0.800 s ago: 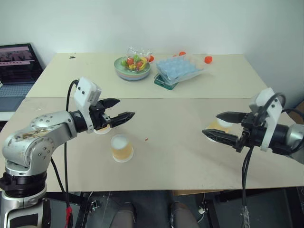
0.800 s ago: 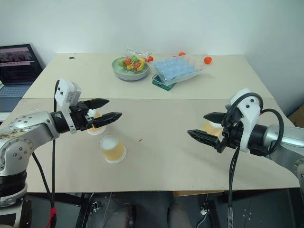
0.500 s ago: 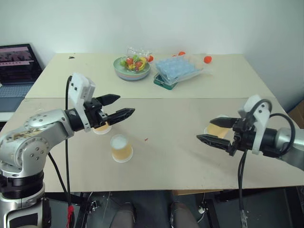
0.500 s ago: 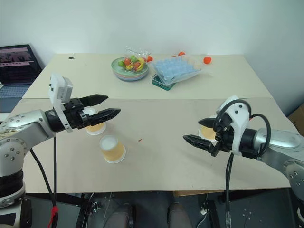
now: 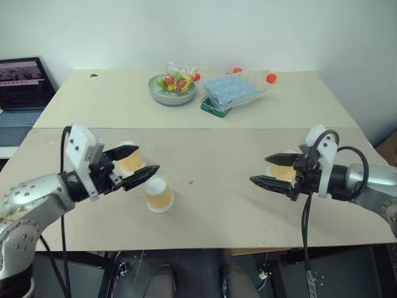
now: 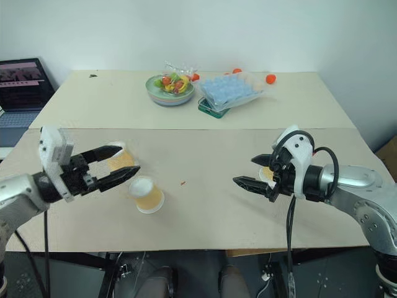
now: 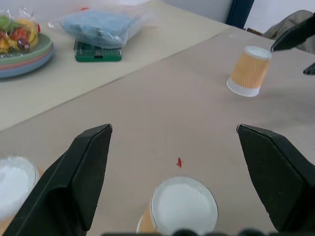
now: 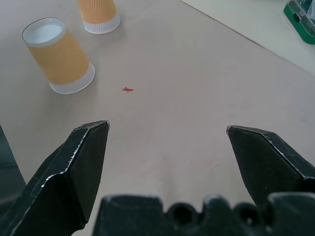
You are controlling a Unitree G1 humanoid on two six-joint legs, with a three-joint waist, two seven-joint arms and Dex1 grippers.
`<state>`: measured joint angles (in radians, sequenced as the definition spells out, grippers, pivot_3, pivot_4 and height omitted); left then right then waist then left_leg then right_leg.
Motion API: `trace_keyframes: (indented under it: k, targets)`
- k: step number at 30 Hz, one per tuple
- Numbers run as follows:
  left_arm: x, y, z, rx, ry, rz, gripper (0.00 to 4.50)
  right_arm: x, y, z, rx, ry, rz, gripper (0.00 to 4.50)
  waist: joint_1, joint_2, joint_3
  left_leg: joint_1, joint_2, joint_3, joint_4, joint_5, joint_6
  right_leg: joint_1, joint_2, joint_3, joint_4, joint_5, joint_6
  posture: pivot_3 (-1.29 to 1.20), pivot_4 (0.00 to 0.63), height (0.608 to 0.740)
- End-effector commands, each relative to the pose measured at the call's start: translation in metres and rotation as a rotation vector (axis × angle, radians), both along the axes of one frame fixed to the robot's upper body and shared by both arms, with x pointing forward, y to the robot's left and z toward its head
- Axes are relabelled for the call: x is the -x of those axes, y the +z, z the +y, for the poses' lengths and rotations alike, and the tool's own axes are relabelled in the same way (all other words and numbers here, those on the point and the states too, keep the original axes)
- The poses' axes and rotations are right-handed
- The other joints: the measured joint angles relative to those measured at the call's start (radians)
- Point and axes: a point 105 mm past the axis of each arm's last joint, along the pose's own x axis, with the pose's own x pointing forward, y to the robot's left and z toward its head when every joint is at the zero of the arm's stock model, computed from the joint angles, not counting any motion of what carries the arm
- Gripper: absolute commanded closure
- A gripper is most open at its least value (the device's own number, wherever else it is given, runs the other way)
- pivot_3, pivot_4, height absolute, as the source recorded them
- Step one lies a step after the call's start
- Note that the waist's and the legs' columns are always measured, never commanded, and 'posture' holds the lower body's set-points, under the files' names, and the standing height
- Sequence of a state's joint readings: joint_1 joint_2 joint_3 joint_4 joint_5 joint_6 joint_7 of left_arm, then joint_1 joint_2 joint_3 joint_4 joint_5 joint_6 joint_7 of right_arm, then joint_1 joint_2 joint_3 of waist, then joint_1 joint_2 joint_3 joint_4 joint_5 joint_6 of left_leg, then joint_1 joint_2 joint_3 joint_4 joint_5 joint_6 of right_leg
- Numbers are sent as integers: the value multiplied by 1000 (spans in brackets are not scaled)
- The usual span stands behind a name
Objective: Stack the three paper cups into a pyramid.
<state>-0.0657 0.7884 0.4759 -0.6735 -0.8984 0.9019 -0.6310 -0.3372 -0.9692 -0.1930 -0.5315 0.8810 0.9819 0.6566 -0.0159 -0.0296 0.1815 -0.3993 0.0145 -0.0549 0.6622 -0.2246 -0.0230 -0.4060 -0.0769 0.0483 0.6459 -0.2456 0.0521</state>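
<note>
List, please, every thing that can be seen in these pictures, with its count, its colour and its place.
paper cups: three, yellow-orange with white rim, upside down on the near board; two on the left side, and, one on the right side.
fruit bowl: one, pale green, far part of the table, holding colourful fruit.
clear tray: one, with blue cells, beside the bowl, on a green box.
small round things: at least two, orange-red, near the far edge.
laptop: one, dark, open, left of the table.
red mark: one, small, on the board between the cups.
left gripper: black fingers, open, over the left cups.
right gripper: black fingers, open, by the right cup.
</note>
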Motion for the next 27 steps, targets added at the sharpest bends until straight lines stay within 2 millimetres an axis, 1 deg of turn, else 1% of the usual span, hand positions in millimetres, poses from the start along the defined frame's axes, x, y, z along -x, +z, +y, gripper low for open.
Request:
trace_keyframes:
  k: [1,3,7,10,12,18,22,27]
  targets:
    - [12,3,-1,-72,-22,-84,202,-1,10,3,-3,26,-56,0,1,0,0,0,0,0,0,0,0,0,0,0,0,0,0,0,150,740]
    - [16,-5,-1,-103,-33,-82,202,-2,10,3,-1,30,-58,0,3,0,0,0,0,0,0,0,0,0,0,0,0,0,-1,0,150,740]
    - [17,-20,15,-135,6,-69,202,-2,11,3,1,30,-64,0,5,0,0,0,0,0,0,0,0,0,0,0,0,0,-1,0,150,740]
    - [19,-32,18,-141,16,-55,202,-1,12,2,4,27,-66,0,4,0,0,0,0,0,0,0,0,0,0,0,0,0,-1,0,150,740]
    - [19,-42,18,-141,22,-44,202,0,13,1,8,21,-69,0,4,0,0,0,0,0,0,0,0,0,0,0,0,0,-1,0,150,740]
    - [21,-57,6,-121,-2,-26,202,0,15,-1,15,9,-76,0,3,0,0,0,0,0,0,0,0,0,0,0,0,0,-1,0,150,740]
    - [20,-60,7,-122,3,-30,202,0,16,-3,18,2,-81,0,3,0,0,0,0,0,0,0,0,0,0,0,0,0,-1,0,150,740]
    - [10,-64,1,-111,14,-44,202,1,16,-2,20,-4,-85,0,4,0,0,1,0,0,0,0,0,1,0,0,0,0,-1,0,150,740]
